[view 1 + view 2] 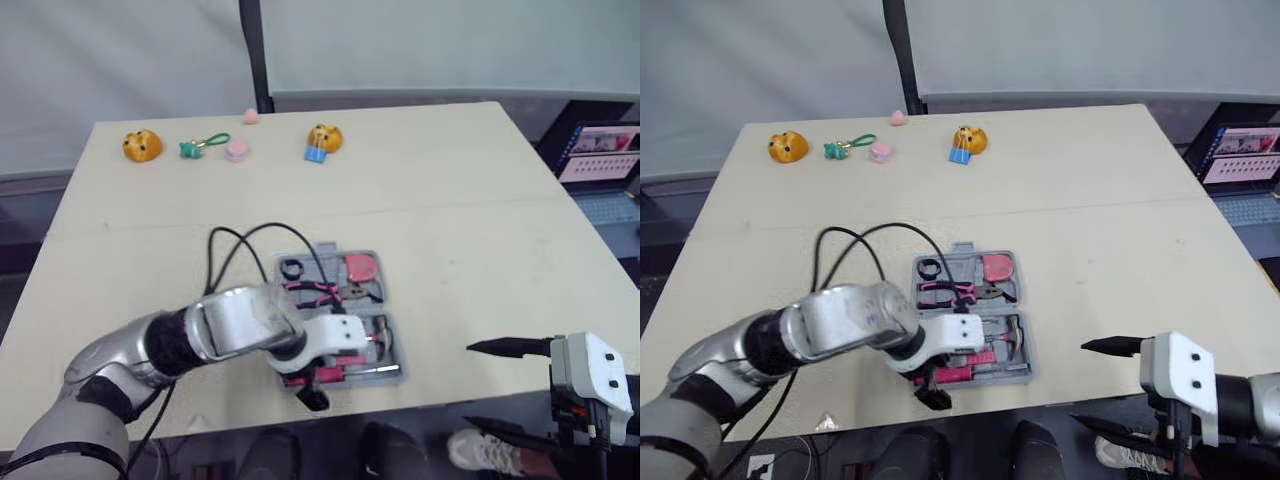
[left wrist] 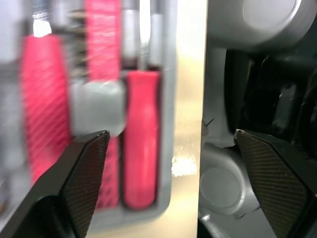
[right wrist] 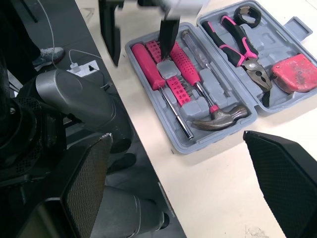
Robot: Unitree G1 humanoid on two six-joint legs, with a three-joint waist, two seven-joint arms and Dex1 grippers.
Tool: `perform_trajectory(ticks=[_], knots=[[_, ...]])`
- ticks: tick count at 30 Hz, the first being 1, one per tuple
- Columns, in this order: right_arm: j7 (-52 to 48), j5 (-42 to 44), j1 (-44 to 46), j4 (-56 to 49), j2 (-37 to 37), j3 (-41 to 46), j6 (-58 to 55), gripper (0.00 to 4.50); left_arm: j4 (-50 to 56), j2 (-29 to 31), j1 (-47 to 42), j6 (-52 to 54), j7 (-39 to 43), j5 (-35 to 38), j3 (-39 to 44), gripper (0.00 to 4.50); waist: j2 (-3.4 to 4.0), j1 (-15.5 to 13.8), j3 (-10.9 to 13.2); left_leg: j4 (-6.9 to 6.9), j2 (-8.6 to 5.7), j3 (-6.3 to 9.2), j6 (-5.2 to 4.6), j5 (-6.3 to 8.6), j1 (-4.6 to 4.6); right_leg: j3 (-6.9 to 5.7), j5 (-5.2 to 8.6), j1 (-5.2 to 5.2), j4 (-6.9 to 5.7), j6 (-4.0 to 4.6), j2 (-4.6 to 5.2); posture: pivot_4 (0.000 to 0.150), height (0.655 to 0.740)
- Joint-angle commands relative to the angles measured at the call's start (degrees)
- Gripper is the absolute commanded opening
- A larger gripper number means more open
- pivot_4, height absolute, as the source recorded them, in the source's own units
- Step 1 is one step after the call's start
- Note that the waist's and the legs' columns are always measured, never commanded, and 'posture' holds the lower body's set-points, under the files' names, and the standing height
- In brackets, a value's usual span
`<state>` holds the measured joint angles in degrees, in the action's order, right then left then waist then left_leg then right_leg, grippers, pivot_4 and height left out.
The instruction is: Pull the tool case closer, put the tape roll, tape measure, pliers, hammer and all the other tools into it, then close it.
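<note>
"Two questions: what's the left gripper doing, and is the packing done? Its fingers are spread wide with nothing held, and the near rim of the tool case sits between them."

"Looks done to me. Screwdrivers and hammer are in the near half. Pliers, tape roll and tape measure are in the far half, each in its moulded slot. The case lies open flat near the front edge of the worktop, so I'd guess it's lining up to flip the near half shut."

"And the right gripper?"

"Wide too, empty, off the front edge to the right, well apart from the case. Probably parked out of the way."
</note>
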<state>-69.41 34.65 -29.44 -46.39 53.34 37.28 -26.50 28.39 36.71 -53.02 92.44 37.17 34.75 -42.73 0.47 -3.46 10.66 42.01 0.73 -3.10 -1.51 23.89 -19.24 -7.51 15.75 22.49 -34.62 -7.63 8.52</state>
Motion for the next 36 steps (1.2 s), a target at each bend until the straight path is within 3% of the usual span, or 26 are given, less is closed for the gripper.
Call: perform_trajectory(ticks=[1,4,10,11,14,20,23,29,36], knots=[[0.5,0.3,1.0,0.2,0.0,-0.7,0.9,4.5,2.9,1.3,2.6,0.1,0.8,3.5,8.1,4.47,0.0,0.4,0.0,-0.02,0.0,0.0,0.0,0.0,0.0,-0.01,0.0,0.0,0.01,0.0,0.0,0.15,0.7155],[0.5,0.0,1.8,0.6,0.0,-1.4,1.0,4.5,4.6,1.1,7.4,-1.2,-0.3,3.5,15.0,3.65,-0.05,0.6,0.0,-0.07,0.0,0.02,0.0,0.0,-0.03,-0.03,-0.01,-0.01,0.1,-0.02,0.0,0.15,0.7155],[0.9,-0.3,2.9,1.1,-0.2,-2.6,1.3,4.5,7.4,3.3,23.8,-18.0,4.7,5.3,28.5,0.4,-0.02,0.7,0.1,-0.11,0.05,0.04,0.02,0.0,-0.02,-0.06,0.0,0.0,0.14,-0.01,-0.02,0.15,0.7155],[0.9,-0.3,3.0,1.2,-0.3,-2.7,1.3,4.5,7.3,3.3,26.7,-20.6,5.5,5.9,30.8,0.03,-0.01,0.7,0.1,-0.09,0.04,0.03,0.02,0.0,-0.01,-0.04,0.0,0.0,0.17,-0.01,-0.01,0.15,0.7155],[1.0,-0.3,3.0,1.4,-0.6,-2.6,1.3,4.5,6.8,4.0,33.3,-28.5,8.1,5.4,34.6,0.03,0.0,0.5,0.1,-0.08,0.04,0.04,0.04,0.01,0.02,-0.03,0.0,-0.01,0.32,0.0,0.01,0.15,0.7155],[2.2,0.0,3.8,1.7,-1.6,-3.3,1.3,4.5,-2.2,5.5,45.3,-60.0,18.1,-7.3,32.3,0.03,0.15,0.6,0.1,-0.12,0.04,0.0,0.09,0.04,0.03,-0.04,0.01,0.03,0.38,0.02,0.01,0.15,0.7155],[3.1,1.0,4.0,1.1,-2.1,-3.4,0.6,4.5,-7.2,3.6,47.2,-69.3,19.9,-11.7,30.2,0.03,0.26,0.5,0.1,-0.13,0.03,-0.01,0.09,0.04,0.02,-0.03,0.01,0.04,0.41,0.04,0.02,0.15,0.7155],[4.4,3.1,3.5,-0.4,-2.7,-3.4,-0.3,4.5,-12.5,0.3,47.9,-78.2,21.5,-17.1,26.2,0.03,0.27,0.6,0.1,-0.2,0.05,-0.01,0.07,0.05,0.01,-0.04,-0.02,0.06,0.43,0.02,0.02,0.15,0.7155],[4.7,3.1,0.6,-1.6,-3.4,-2.4,0.3,4.5,-13.9,-2.5,46.8,-79.7,20.6,-20.8,23.2,0.03,0.28,0.6,0.1,-0.25,0.04,-0.08,0.03,0.06,0.02,-0.03,-0.03,0.07,0.37,-0.01,0.02,0.15,0.7155]])
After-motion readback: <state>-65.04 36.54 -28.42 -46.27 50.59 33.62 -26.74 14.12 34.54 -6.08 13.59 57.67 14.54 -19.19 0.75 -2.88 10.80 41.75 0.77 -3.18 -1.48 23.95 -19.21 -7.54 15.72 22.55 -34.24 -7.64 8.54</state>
